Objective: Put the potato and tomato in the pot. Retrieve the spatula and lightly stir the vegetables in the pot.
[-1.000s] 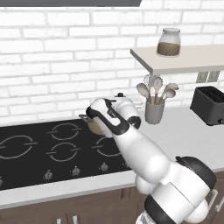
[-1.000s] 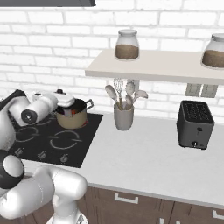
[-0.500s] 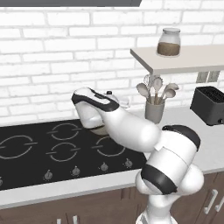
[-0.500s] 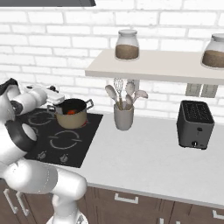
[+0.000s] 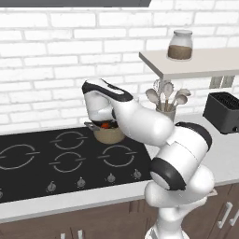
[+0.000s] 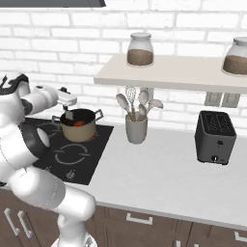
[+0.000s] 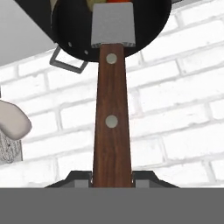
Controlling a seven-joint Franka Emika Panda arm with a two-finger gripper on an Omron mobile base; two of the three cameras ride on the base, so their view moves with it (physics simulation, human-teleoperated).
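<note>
The pincer [image 7: 112, 180] is gripping a spatula [image 7: 112, 100] by the lower end of its brown wooden handle, with the dark fingertips [image 7: 76, 178] pressing in on both sides of it. The handle is showing two pale rivets, and the grey metal blade is reaching over the rim into the dark inside of the pot [image 7: 70, 26]. In the hand view a bit of red-orange and a bit of pale yellow are peeking out just past the blade's far edge, inside the pot; what the yellow bit is I cannot tell.

The pot [image 6: 79, 128] is sitting on the back right burner of the black stove [image 5: 60, 158], close to the brick wall, and the tomato [image 6: 78, 122] is lying inside it. The arm is bending over the stove, with the hand hanging just above the pot [image 5: 109, 134].

On the surface [image 6: 164, 178], just right of the stove, a grey utensil cup [image 6: 136, 129] is standing upright. Further right, a black toaster [image 6: 215, 137] is sitting near the back edge. Two jars [image 6: 140, 49] are standing on the shelf above.
</note>
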